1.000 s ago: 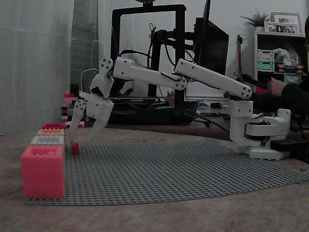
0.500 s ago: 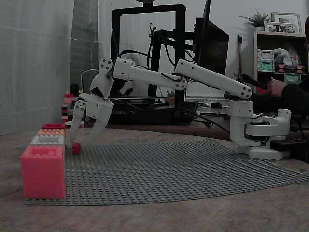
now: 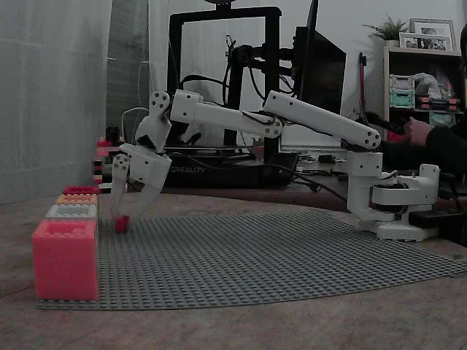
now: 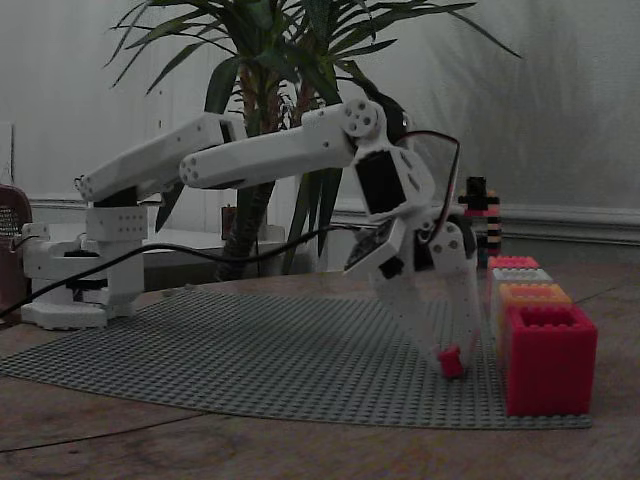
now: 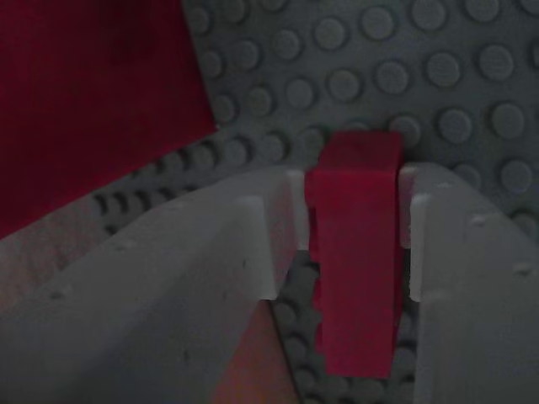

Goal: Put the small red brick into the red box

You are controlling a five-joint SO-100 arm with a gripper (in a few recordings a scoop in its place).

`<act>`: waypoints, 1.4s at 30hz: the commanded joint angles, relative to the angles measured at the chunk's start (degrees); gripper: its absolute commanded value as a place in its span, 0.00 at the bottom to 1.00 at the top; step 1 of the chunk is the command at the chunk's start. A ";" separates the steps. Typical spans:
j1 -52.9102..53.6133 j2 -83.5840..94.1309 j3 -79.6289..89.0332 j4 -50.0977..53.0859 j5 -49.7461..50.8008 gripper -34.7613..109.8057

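My arm (image 3: 241,117) was all white plastic, boxy links joined by round screwed hubs. A black cable (image 4: 200,252) trailed from my base (image 3: 398,197). My fingers (image 5: 185,295) were pale, broad and tapering.

red brick (image 5: 355,252), white fingers (image 5: 472,278), grey studded baseplate (image 3: 277,255)

The tiny red plastic building brick (image 5: 358,244) sits pinched between my 2 white fingers, tilted, its lower end at the grey studded mat (touching or just clear, I cannot tell). The deep crimson box of studded bricks (image 3: 80,190) stands last in the row of 4 boxes along the mat's edge, apart from the brick.
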 commanded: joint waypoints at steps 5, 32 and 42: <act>0.35 8.53 -7.47 4.57 5.71 0.24; 5.71 0.79 -17.93 -19.16 13.62 0.24; 5.71 0.70 -15.29 -19.95 12.39 0.29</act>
